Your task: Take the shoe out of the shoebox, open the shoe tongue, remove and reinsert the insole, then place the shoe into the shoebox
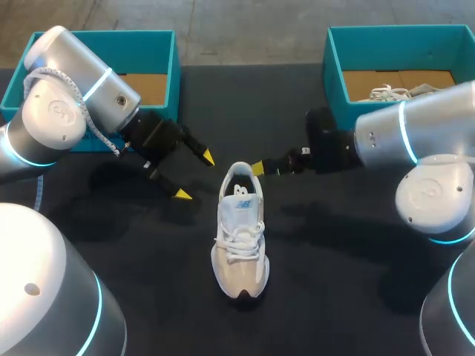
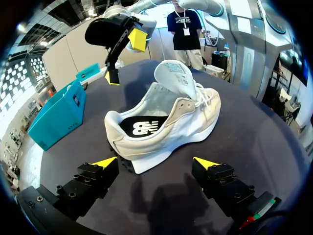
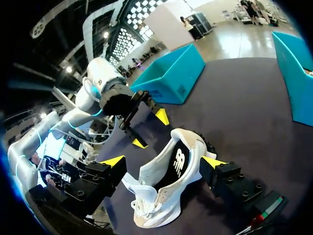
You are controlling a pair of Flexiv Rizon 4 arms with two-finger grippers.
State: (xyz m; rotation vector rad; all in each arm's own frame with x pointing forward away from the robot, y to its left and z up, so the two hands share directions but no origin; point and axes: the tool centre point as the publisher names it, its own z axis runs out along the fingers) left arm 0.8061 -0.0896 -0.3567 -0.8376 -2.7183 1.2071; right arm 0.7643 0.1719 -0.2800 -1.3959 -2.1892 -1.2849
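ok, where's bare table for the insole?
Bare: table between left shoebox and right shoebox, beyond the shoe heel; also both sides of its toe. Crowded: the heel, with left gripper and right gripper open beside it.

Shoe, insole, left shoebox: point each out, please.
shoe [image 1: 239, 241]: head view, on its laces.
insole [image 2: 142, 128]: left wrist view, on its black heel area.
left shoebox [image 1: 148, 52]: head view, on its inner far wall.
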